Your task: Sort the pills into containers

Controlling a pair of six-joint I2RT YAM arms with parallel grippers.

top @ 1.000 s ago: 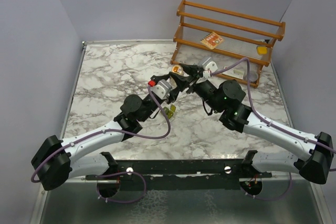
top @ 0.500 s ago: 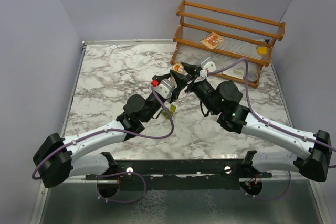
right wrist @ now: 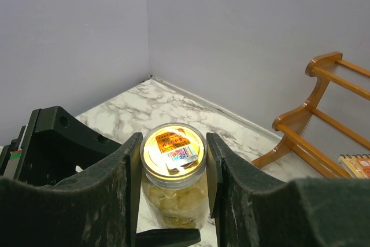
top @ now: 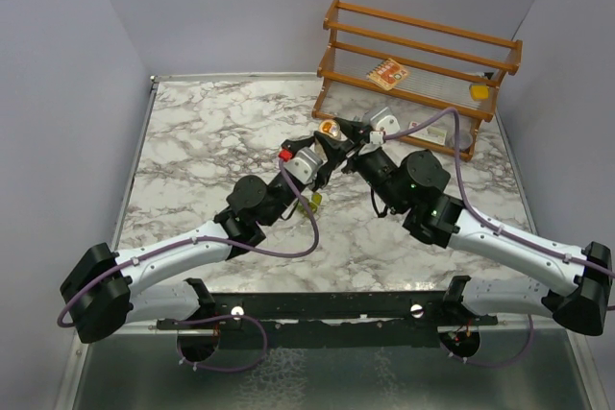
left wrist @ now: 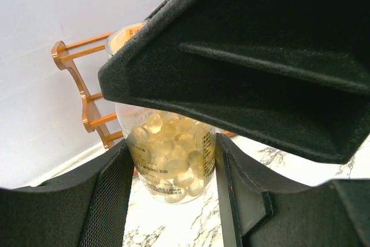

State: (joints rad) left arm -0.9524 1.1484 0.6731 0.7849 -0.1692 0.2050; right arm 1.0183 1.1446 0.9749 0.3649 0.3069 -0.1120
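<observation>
Two arms meet over a marble table (top: 192, 141), both gripping one pill bottle (left wrist: 170, 160).

The white-and-grey veined tabletop is boxed in by pale lavender walls (top: 240, 7) at the left, back and right, and a metal strip runs along its left edge. A wooden rack (top: 423, 50) stands at the far right corner and holds a red-and-white carton (top: 387, 73) and a yellow block (top: 479, 91). Bare marble shows across the left half and between the arms and the near edge. At centre, the left gripper (left wrist: 170, 195) clamps the clear bottle's body. The right gripper (right wrist: 172, 160) is clenched on its cap (right wrist: 172, 147), one finger on each side. The yellow pills (left wrist: 165, 143) are heaped inside the bottle. The olive-green pill box (top: 309, 202) rests on the marble just beside the left wrist.
</observation>
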